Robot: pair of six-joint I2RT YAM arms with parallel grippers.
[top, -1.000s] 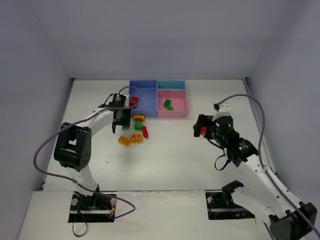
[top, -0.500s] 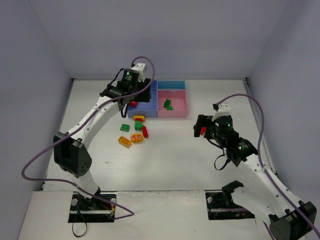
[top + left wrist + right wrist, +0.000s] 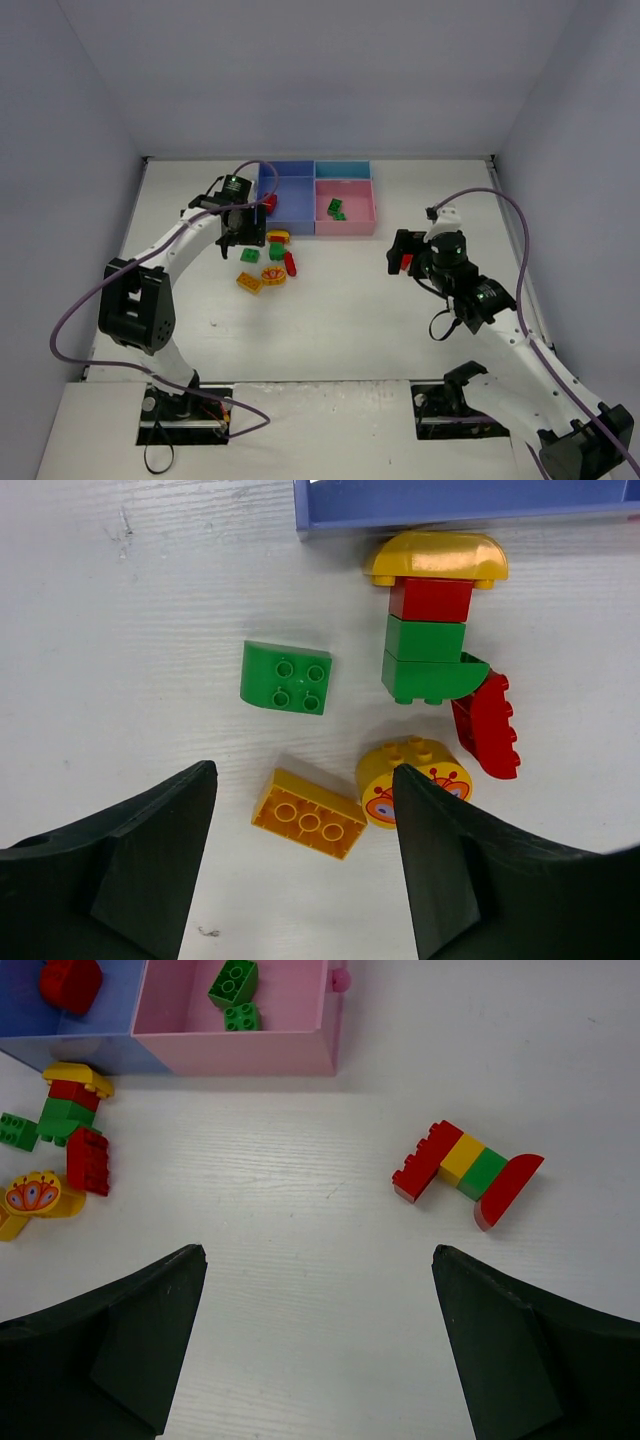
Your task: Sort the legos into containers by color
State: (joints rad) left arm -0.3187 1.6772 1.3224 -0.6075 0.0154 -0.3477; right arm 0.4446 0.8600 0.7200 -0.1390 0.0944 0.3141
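Three open trays (image 3: 315, 192), joined together, stand at the far edge of the desk (image 3: 350, 320), near its middle: a blue square tray (image 3: 295, 190) on the left, a pink tray (image 3: 360, 215) on the right, and a narrow teal tray (image 3: 343, 170) behind the pink one. One red brick (image 3: 268, 203) lies in the blue tray near its left wall, and two green bricks (image 3: 336, 208) lie in the pink tray. Loose legos lie on the desk just in front of the blue tray's near wall. There is a stack (image 3: 430, 620) with a yellow curved cap, a red piece and two green pieces, its cap just beside the tray wall. A red toothed brick (image 3: 487, 725) leans against the stack's lowest green piece. A green four-stud brick (image 3: 286, 677) lies apart, to the left of the stack. Nearer the arms, a yellow brick (image 3: 308, 814) lies upside down, and a round yellow piece with a printed face (image 3: 415, 780) lies just beside it. The left fingers (image 3: 140, 860) are spread apart with nothing between them, above the desk to the left of this cluster, by the blue tray's near-left corner. The right fingers (image 3: 120, 1340) are also wide apart and hold nothing, over the right half of the desk. In the right wrist view a joined row of red, yellow, green and red curved pieces (image 3: 467, 1173) lies flat on the desk ahead of them. It is well apart from the cluster and in front of the pink tray's right end.
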